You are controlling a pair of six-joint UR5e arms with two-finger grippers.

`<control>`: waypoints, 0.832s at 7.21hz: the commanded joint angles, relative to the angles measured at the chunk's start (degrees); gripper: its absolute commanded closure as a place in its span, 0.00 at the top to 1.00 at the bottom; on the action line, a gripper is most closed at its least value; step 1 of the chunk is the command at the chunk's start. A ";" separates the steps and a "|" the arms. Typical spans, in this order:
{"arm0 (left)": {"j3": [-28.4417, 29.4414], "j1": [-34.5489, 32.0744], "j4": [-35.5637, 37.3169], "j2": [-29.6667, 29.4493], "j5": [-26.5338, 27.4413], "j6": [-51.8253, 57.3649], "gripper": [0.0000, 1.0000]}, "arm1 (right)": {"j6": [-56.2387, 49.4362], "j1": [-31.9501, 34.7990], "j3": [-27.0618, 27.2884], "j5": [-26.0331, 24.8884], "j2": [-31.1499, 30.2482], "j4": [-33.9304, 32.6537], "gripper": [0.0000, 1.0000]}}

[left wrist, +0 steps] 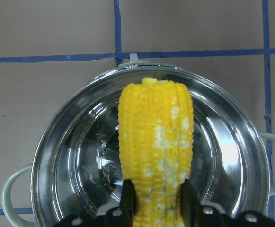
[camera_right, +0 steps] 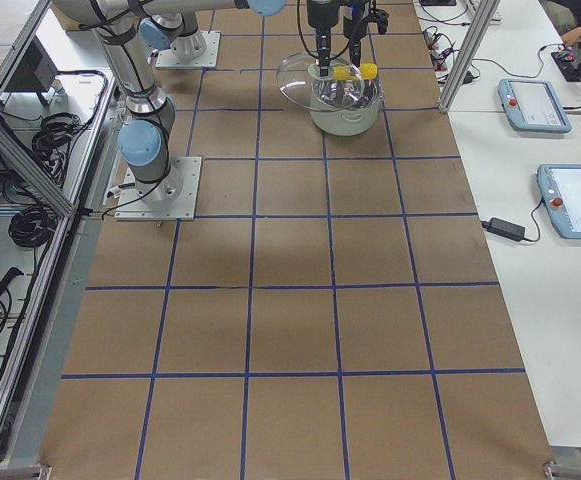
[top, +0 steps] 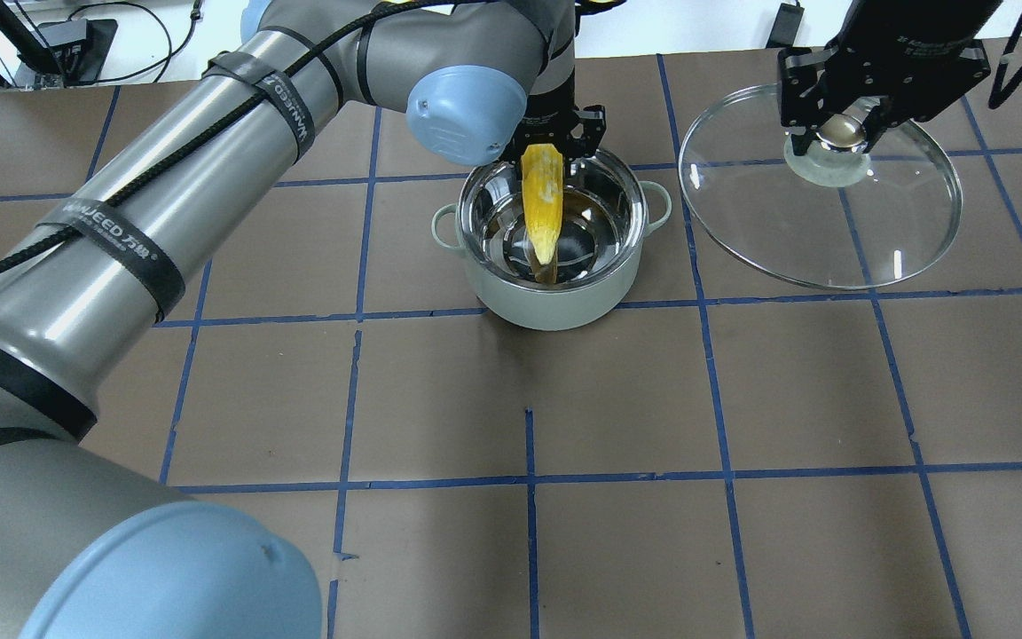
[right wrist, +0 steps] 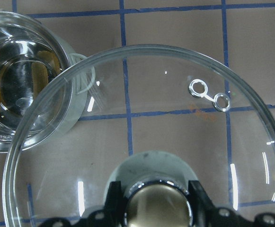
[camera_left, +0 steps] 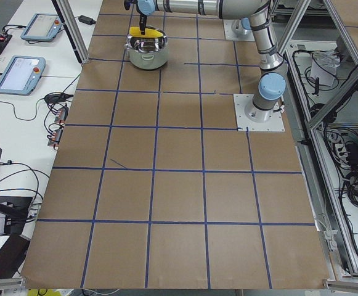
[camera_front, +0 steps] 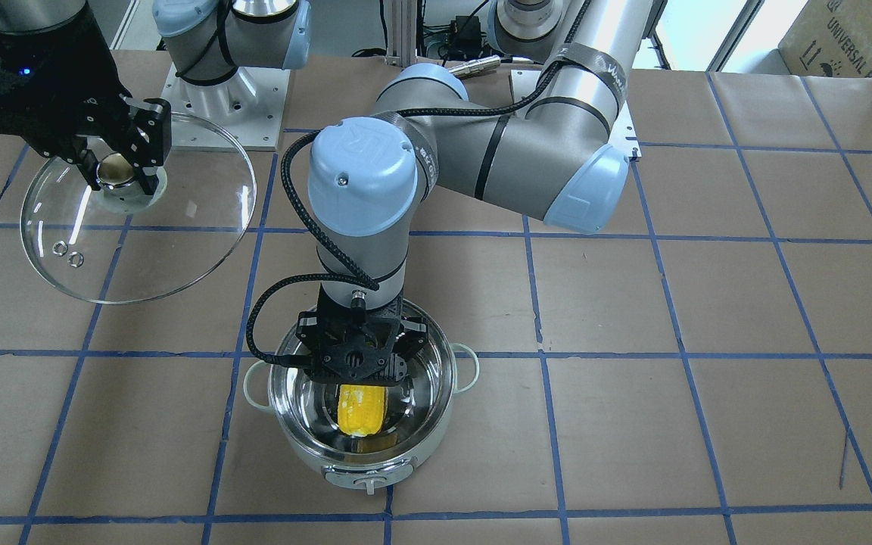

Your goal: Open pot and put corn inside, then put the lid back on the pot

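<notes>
The pot (camera_front: 307, 454) stands open on the table and shows in the overhead view (top: 555, 306) and the left wrist view (left wrist: 57, 156). My left gripper (camera_front: 364, 382) is opening around the yellow corn (camera_front: 361, 409) over the pot's mouth. The corn (top: 543, 200) is roughly level above the steel bowl. It fills the middle of the left wrist view (left wrist: 156, 142). My right gripper (top: 839, 133) is shut on the knob (right wrist: 157, 205) of the glass lid (top: 830, 240). It holds the lid (camera_front: 179, 219) raised and to the pot's right.
The table (top: 742, 532) is covered in brown paper with a blue tape grid. The right arm's base plate (camera_front: 209, 98) is behind the lid. Teach pendants (camera_right: 535, 105) lie on a side table beyond the table's edge.
</notes>
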 commanded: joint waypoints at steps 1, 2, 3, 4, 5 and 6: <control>-0.32 2.20 -0.15 0.40 0.15 2.78 1.00 | 0.01 0.00 0.01 0.03 -0.10 -0.01 0.35; -0.05 4.74 -0.50 1.02 0.07 6.11 1.00 | 0.18 0.09 -0.08 0.12 -0.19 -0.01 0.35; -0.57 8.42 -1.12 1.98 0.15 15.88 1.00 | 0.45 0.35 -0.17 0.29 -0.28 -0.01 0.35; -1.10 13.07 -3.91 3.73 -0.28 20.68 1.00 | 1.67 0.87 -0.08 0.29 0.33 -0.79 0.35; -1.11 17.03 -9.76 6.18 -0.63 23.69 1.00 | 2.98 2.71 0.70 0.21 1.21 -2.89 0.35; -1.19 20.90 -14.35 8.64 -0.03 29.37 1.00 | 6.91 5.51 1.75 -0.05 2.52 -6.47 0.35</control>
